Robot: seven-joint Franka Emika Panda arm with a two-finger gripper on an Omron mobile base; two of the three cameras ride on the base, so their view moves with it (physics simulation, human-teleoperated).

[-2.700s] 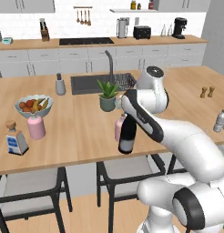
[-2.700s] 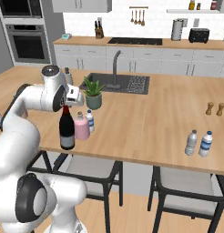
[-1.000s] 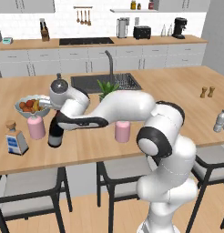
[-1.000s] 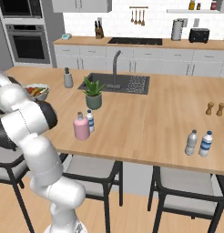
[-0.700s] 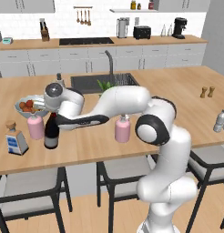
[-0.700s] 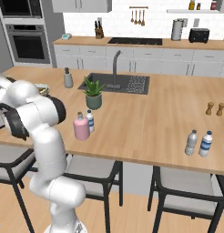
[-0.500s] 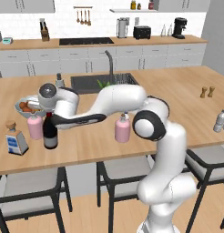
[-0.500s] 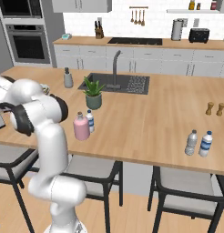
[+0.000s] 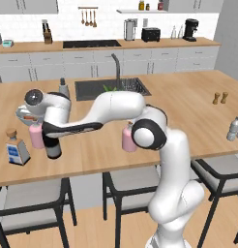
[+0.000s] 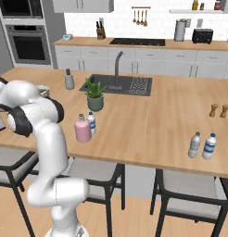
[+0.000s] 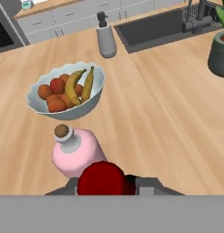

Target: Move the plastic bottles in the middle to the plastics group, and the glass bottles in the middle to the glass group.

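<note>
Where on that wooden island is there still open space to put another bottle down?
Bare wood stretches between the middle pink bottle and the two water bottles at the right. The left end is crowded: fruit bowl, pink bottle, wine bottle and cork-stoppered bottle.

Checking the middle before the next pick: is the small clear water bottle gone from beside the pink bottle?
No, the small water bottle stands beside the pink bottle.

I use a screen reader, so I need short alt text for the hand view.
Seen from above, the red top of the wine bottle sits between the claw fingers at the bottom, close beside a pink bottle. Beyond them on the wooden counter are a fruit bowl, a grey dispenser, the sink and a potted plant.
</note>
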